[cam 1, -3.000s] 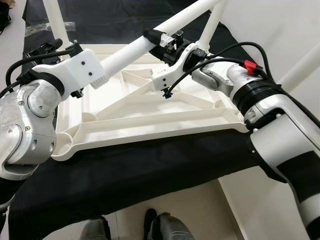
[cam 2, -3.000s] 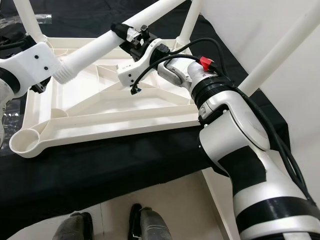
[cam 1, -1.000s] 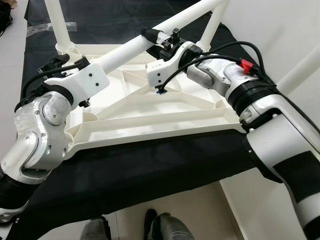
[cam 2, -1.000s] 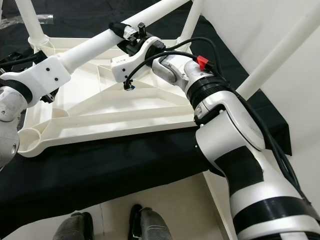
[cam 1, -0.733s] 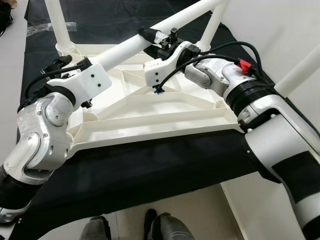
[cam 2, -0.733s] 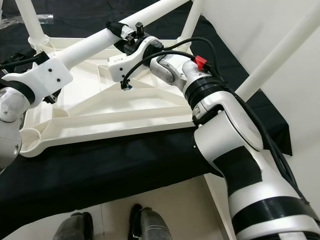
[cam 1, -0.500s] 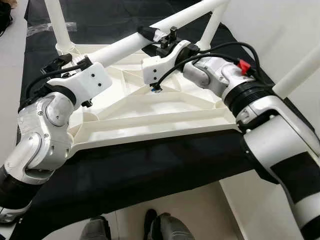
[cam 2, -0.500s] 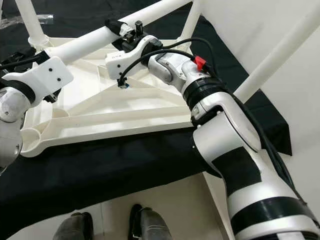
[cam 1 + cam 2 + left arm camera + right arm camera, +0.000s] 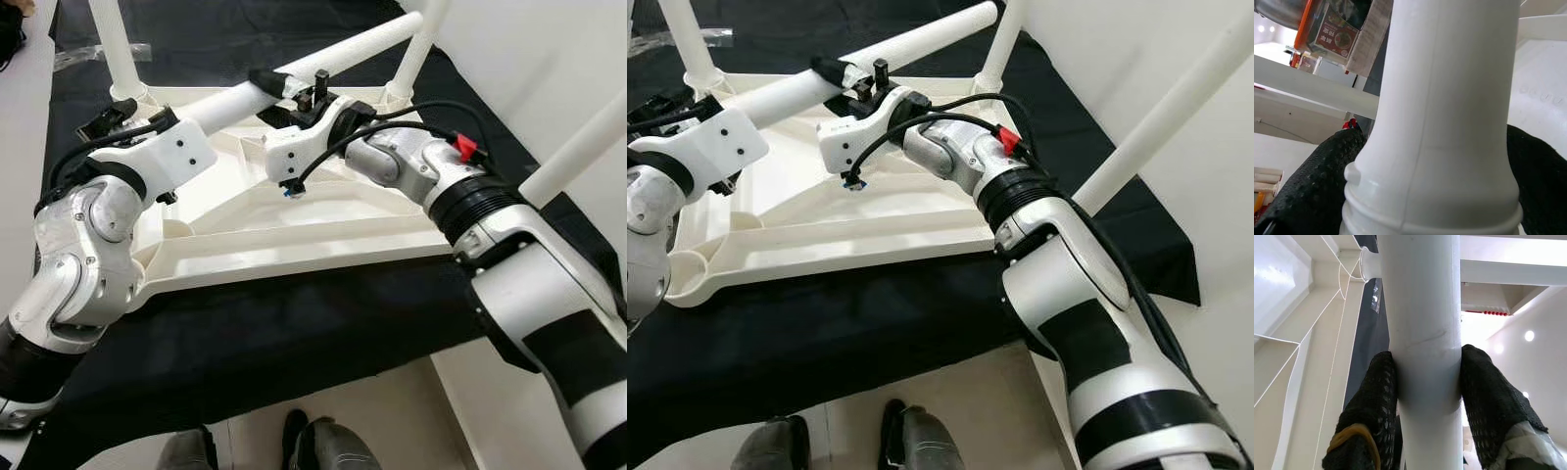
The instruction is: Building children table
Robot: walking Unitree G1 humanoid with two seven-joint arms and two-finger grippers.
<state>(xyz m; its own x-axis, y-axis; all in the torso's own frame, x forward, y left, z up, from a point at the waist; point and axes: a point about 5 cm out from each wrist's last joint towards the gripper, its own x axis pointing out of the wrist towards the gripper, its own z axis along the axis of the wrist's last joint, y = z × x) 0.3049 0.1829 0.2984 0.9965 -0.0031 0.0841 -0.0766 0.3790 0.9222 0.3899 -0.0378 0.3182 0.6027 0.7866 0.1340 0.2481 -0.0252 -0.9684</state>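
A white plastic tabletop (image 9: 294,235) lies upside down on a black cloth. Two white legs stand in its far corners, one on the left (image 9: 111,44) and one on the right (image 9: 416,49). A third, loose leg (image 9: 362,44) hangs slanted above the tabletop, held near its middle. My left gripper (image 9: 176,116) is open around its ribbed thick end (image 9: 1449,122), a black finger (image 9: 1317,181) on each side. My right gripper (image 9: 284,86) is shut around the leg's middle (image 9: 1422,308), with its pads (image 9: 1376,401) pressed on the tube.
The near left corner socket (image 9: 671,272) stands open. A long white tube (image 9: 1176,108) slants past on the right, beside a white wall. The black cloth (image 9: 294,333) hangs over the front edge, with my feet (image 9: 323,446) on the pale floor below.
The right gripper has carried the loose leg leftward and a little toward me; its far tip now sits lower in view. The right gripper has shifted left over the tabletop.
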